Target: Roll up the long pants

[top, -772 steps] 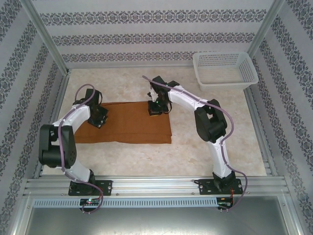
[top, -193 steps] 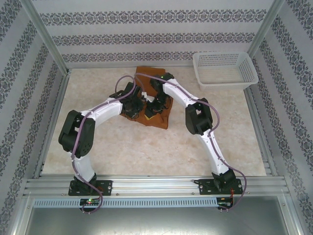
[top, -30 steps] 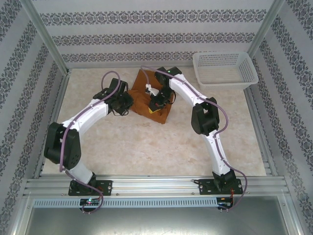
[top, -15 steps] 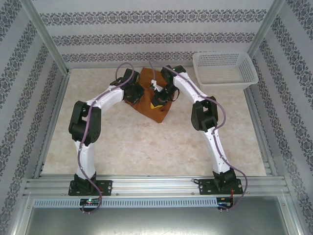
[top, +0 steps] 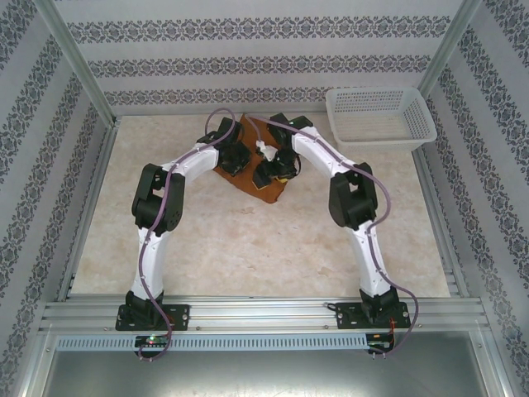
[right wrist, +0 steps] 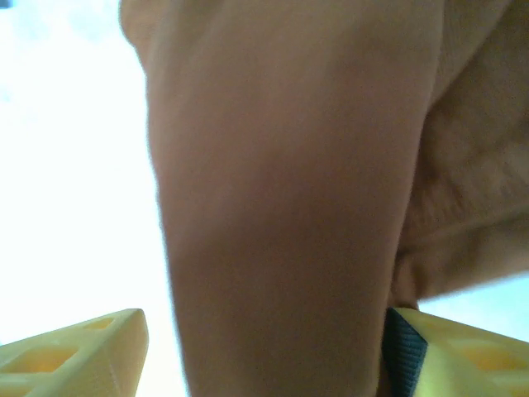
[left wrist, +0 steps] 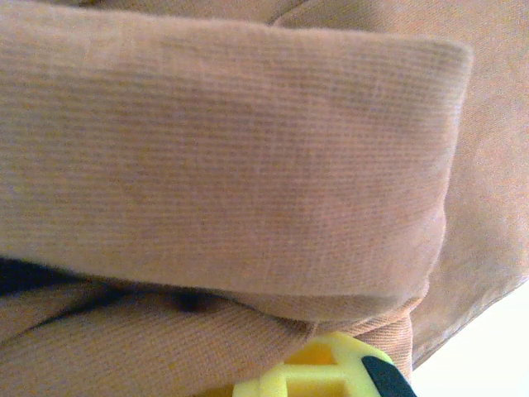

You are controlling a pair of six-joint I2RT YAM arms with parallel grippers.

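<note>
Arching inward over the long pants [top: 266, 194], the left tool [top: 235, 159] is closed, the right tool [right wrist: 264, 351] spread wide.

The long pants [top: 263, 193] are plain rust-brown soft cloth, folded into a compact, thick bundle. They lie at the bench's far middle, layers overlapping

A white plastic basket [top: 382, 137] sits at the far right corner of the marbled table [top: 248, 248].
</note>
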